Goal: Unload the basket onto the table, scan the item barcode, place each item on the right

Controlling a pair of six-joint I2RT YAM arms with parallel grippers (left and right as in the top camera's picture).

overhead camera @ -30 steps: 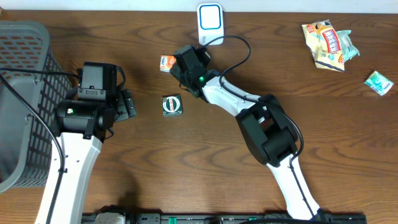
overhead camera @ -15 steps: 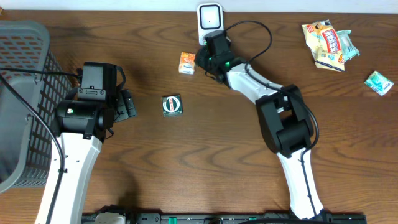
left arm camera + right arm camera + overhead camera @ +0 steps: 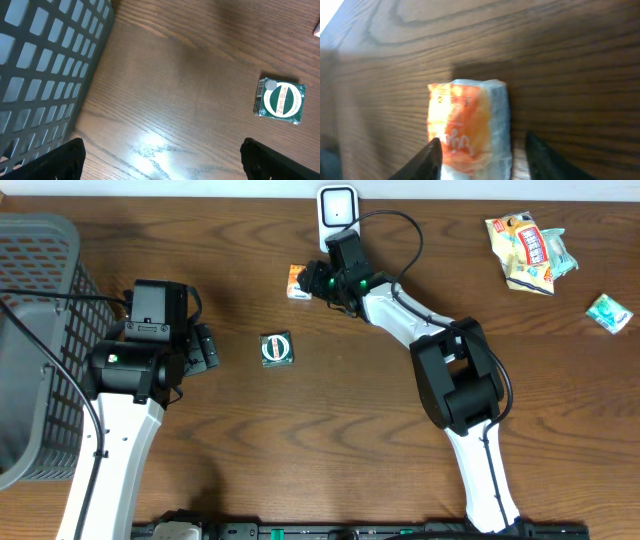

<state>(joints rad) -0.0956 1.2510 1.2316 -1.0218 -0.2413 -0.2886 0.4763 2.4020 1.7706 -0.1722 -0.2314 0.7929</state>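
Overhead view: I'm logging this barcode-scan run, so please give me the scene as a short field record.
scanner: at far edge of table
orange packet: lying on table near scanner
right end effector: open, fingers either side of orange packet
left end effector: open, holding nothing
green box: on table between the arms
basket: beside left arm

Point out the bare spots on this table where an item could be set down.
Widest bare wood: front centre, between the green tin, the left arm and the right arm. Also open: the right side, below the snack bag and small green packet. Crowded: by the scanner, where the orange packet and right tool bunch together.
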